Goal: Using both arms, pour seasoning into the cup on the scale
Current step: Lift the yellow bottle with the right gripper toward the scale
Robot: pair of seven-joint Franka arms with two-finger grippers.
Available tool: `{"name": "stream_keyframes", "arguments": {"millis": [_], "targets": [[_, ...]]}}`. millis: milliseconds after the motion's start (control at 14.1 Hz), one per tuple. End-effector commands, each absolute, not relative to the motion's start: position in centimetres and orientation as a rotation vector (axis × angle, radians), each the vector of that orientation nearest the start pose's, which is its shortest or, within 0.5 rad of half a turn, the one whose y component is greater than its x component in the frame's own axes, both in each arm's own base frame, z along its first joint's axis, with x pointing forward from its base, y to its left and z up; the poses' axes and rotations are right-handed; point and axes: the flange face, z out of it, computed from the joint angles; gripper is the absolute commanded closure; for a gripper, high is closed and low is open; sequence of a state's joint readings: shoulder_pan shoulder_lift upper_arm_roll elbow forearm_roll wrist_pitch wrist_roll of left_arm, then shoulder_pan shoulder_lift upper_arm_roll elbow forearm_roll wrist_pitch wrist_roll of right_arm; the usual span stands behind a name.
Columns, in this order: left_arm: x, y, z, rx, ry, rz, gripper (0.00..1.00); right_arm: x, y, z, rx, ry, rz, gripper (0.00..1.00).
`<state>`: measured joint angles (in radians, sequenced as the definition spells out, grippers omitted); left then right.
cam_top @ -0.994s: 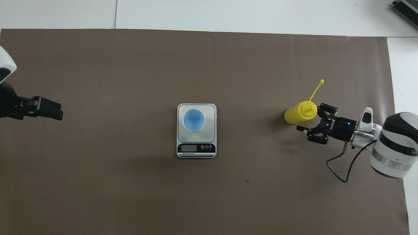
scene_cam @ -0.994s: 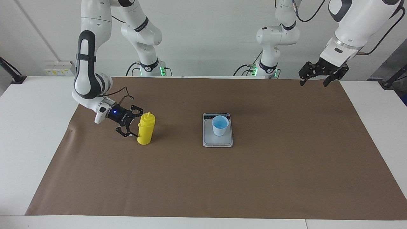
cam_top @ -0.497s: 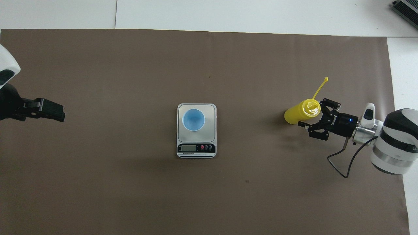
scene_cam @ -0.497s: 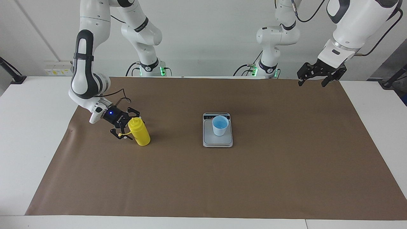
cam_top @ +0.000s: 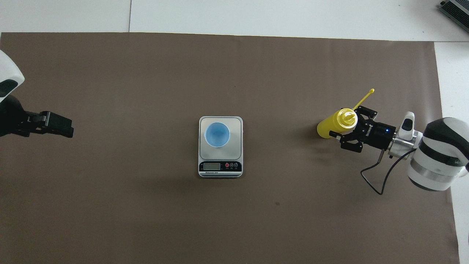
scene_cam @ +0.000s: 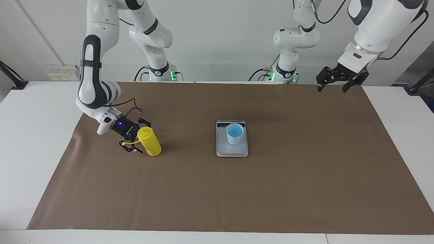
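The yellow seasoning bottle [scene_cam: 151,145] stands on its base but tilted, toward the right arm's end of the table, its nozzle top leaning into my right gripper [scene_cam: 139,136]. That gripper is low over the table, open, one finger on each side of the bottle's top. In the overhead view the bottle [cam_top: 331,127] and right gripper [cam_top: 346,123] show the same, and the cap strap [cam_top: 364,98] sticks out. The light blue cup [scene_cam: 234,134] stands upright on the grey scale [scene_cam: 232,151] at mid table. My left gripper [scene_cam: 334,83] waits raised and open over the mat at the left arm's end.
A brown paper mat [scene_cam: 217,189] covers most of the white table. A black cable [cam_top: 375,181] loops from the right wrist down onto the mat. A grey device [cam_top: 454,9] lies off the mat at the table's corner farthest from the robots.
The bottle has tipped from upright to leaning toward my right gripper, whose fingers now stand around its top. The strap swung along with it. The left gripper barely shifted.
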<state>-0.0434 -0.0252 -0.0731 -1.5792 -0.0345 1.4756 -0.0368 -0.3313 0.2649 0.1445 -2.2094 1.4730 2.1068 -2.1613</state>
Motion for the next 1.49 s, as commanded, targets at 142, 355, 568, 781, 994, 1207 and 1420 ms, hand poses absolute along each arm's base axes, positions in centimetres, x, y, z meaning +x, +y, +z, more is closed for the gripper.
{"name": "stream_keyframes", "arguments": {"millis": [142,355,568,781,994,1207,1420], "targets": [[52.4,-6.3,62.9,-3.15,0.11,0.104,0.0,54.8,-4.0,26.2,-1.984,-0.925,-1.142,0.06],[52.8,-6.5,62.7,-3.154,0.109,0.053,0.0,55.1,-3.1,26.6,-1.969,-0.943,-1.143,0.76],[52.8,-6.5,62.7,-3.153,0.112,0.058,0.0,56.2,-2.0,28.7,-1.975,-0.984,-1.169,0.96],[52.8,-6.8,62.7,-3.153,0.128,0.058,0.0,56.6,0.8,33.4,-2.048,-1.024,-1.166,1.0],[52.8,-6.4,62.8,-3.153,0.117,0.055,0.0,56.7,2.9,35.1,-2.119,-1.136,-1.145,1.0],[52.8,-6.1,62.7,-3.154,0.107,0.058,0.0,57.2,5.6,36.8,-2.23,-1.144,-1.125,1.0],[52.8,-6.1,62.7,-3.153,0.102,0.063,0.0,57.1,9.5,37.1,-2.381,-1.166,-1.143,1.0]]}}
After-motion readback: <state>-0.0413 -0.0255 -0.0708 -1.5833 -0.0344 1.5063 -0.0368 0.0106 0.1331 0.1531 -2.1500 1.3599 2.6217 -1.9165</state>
